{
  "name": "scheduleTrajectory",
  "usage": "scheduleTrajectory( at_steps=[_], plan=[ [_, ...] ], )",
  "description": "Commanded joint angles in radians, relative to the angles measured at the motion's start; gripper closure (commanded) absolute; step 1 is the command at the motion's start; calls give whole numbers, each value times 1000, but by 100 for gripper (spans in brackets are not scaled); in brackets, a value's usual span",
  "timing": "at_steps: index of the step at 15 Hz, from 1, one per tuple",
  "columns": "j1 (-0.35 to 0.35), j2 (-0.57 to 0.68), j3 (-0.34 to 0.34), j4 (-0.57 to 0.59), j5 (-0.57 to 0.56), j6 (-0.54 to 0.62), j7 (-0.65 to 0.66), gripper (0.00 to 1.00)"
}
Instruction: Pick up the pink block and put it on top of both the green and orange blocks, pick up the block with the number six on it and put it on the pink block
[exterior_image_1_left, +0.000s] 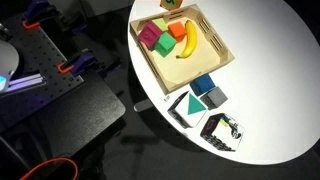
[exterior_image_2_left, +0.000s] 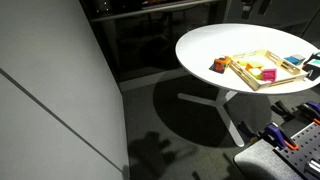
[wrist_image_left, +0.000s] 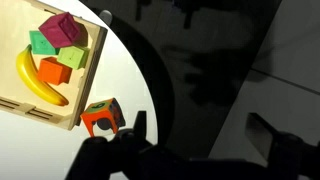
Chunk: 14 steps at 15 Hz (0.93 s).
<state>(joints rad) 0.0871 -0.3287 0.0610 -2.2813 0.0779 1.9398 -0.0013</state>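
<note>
Poised over the round white table (wrist_image_left: 115, 70), close to its curved rim; dark open floor to the right, bare tabletop to the left. Magenta-pink cube (wrist_image_left: 62, 28) far ahead-left of the gripper (wrist_image_left: 115, 145), in the shallow wooden tray (wrist_image_left: 50, 115) beside the green block (wrist_image_left: 44, 44), equal-sided, turned corner-on. Orange-red block (wrist_image_left: 52, 72) nearer, by the yellow banana (wrist_image_left: 38, 85). Jaws spread wide, holding nothing.

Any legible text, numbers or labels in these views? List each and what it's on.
None can be read in any view.
orange-and-green block beside the wooden tray: any marking on its faces is too blurred to read.
black-and-white block: pattern only, no legible characters.
pink block and banana: plain.
</note>
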Motion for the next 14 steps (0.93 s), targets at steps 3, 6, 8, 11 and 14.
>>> scheduleTrajectory(
  at_steps=[3, 6, 8, 11, 14],
  plan=[
    [-3, -1, 3, 3, 1, -2, -1, 0],
    [-11, 14, -5, 10, 2, -14, 3, 0],
    [-28, 37, -21, 16, -1, -33, 2, 0],
    [-58, 87, -41, 27, -9, -43, 14, 0],
    [-94, 144, -58, 29, -35, -35, 42, 0]
  ],
)
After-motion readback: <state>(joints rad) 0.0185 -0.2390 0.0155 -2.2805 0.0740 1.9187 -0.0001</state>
